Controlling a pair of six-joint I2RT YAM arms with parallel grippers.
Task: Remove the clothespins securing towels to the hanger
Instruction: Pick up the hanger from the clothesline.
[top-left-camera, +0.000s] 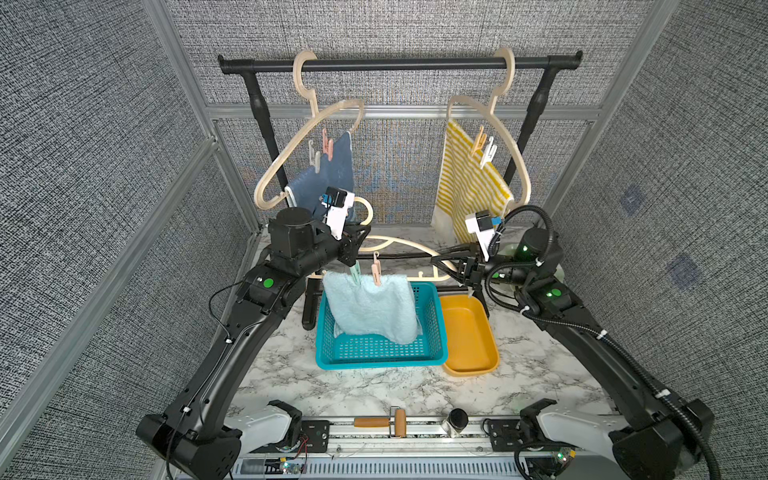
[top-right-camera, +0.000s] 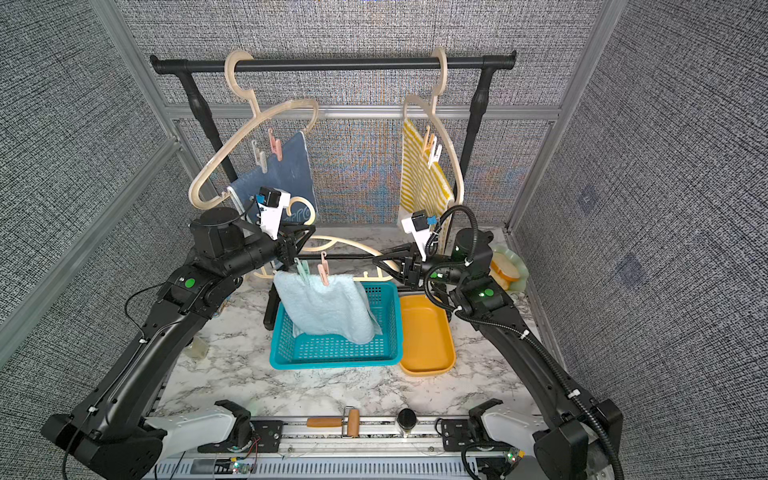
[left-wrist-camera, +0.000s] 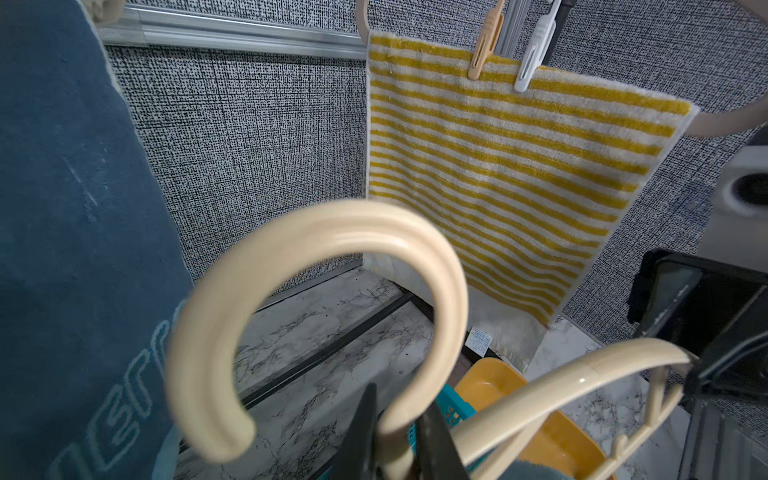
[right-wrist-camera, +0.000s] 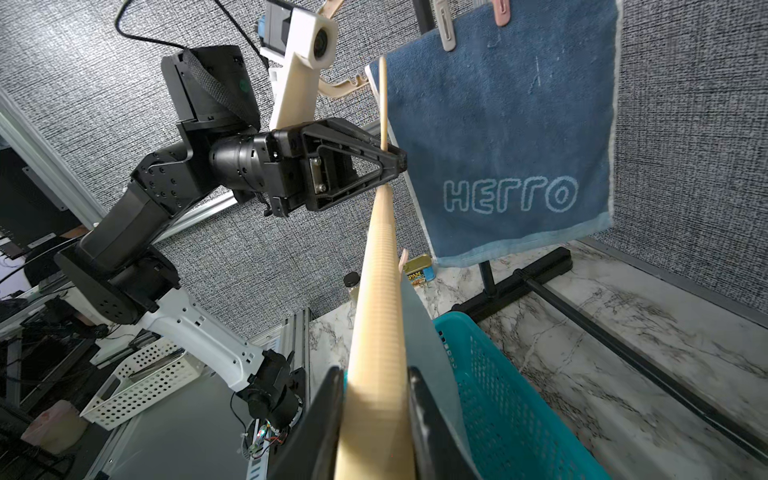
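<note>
Marbled surface (top-left-camera: 374, 386) nearest me, then the teal basket (top-left-camera: 436, 332), with the aqua towel (top-left-camera: 374, 307) hanging over it from the hanger (right-wrist-camera: 382, 291) I hold level. My left hand (top-left-camera: 354, 261) is clamped on the hanger's neck, my right hand (top-left-camera: 434, 259) on the opposite end. The mint peg (top-left-camera: 354, 276) stands roughly upright just below the left hand, the pink peg (top-left-camera: 376, 272) just past it toward the right hand, so the left looks better placed to pinch. Beyond both hands hang the blue towel (top-left-camera: 332, 174) and striped towel (top-left-camera: 465, 183).

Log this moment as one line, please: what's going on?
left tool: shut on cream hanger | right tool: shut on cream hanger | aqua towel: pinned by mint clothespin and pink clothespin, over teal basket
</note>
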